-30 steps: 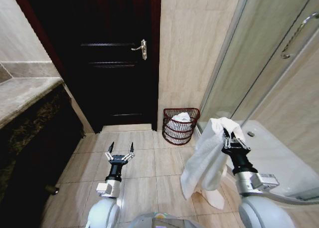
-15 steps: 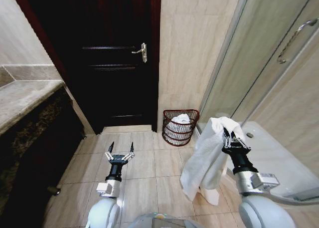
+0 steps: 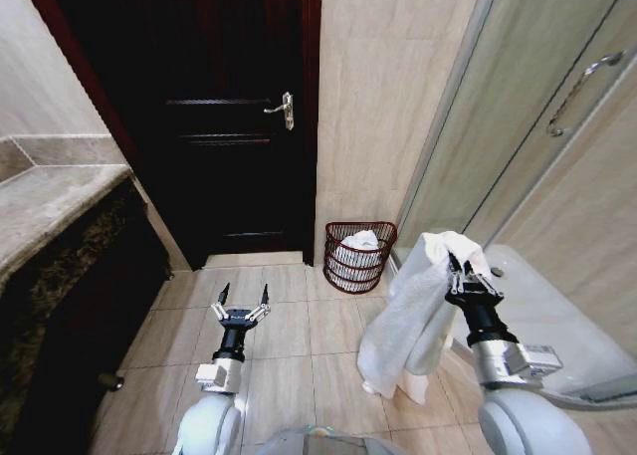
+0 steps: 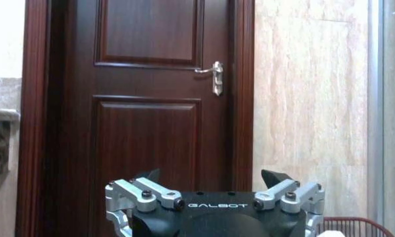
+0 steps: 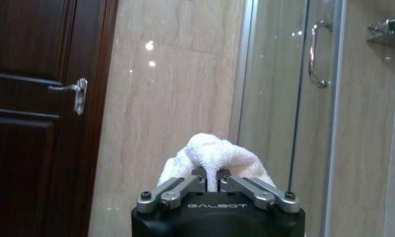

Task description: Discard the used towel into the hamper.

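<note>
Right claw (image 3: 460,272) clenched on the top fold of a white towel (image 3: 413,316), fingers pinched almost together with a bulge of cloth rising between them (image 5: 214,160); rest of the towel draped down below and to the left of the claw, its lowest corner near the tiled floor (image 3: 289,365). Left claw (image 3: 243,301) released, fingers spread wide, gripping and touching nothing, held low over the floor well left of the right claw. Hamper (image 3: 359,257) ahead of both claws, nearer the right one, standing on the floor against the beige wall just right of the dark door (image 3: 229,126), with some white cloth already inside. Glass shower door (image 3: 518,116) to the right of the right claw.
</note>
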Available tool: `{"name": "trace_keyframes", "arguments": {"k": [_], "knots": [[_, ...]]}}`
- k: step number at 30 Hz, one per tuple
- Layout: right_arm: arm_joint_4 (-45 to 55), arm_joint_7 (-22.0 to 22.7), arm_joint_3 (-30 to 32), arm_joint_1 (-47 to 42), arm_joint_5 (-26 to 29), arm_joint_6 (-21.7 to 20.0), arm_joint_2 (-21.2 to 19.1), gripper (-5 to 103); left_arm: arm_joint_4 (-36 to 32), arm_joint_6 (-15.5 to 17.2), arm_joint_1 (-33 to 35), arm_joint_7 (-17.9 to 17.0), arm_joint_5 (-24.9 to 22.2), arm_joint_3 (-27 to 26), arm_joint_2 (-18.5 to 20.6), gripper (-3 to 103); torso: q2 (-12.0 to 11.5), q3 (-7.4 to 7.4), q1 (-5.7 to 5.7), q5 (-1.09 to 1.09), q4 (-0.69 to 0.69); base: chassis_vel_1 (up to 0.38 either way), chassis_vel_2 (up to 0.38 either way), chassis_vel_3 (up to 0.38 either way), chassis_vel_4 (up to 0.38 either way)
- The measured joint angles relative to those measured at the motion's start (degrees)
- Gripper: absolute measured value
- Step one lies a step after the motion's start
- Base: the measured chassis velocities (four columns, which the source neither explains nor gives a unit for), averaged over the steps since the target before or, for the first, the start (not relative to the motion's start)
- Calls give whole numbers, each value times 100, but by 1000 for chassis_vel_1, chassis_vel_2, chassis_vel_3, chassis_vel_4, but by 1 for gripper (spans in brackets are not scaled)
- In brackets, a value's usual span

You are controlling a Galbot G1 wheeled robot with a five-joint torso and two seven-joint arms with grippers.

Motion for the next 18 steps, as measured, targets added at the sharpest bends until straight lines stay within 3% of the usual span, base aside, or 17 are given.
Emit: {"name": "trace_keyframes", "arguments": {"k": [18], "knots": [[0, -30, -55, 176, 91, -20, -98, 7, -127, 20, 14, -57, -36, -65, -30, 100, 457, 275, 185, -1, 1, 0, 0, 0, 0]]}}
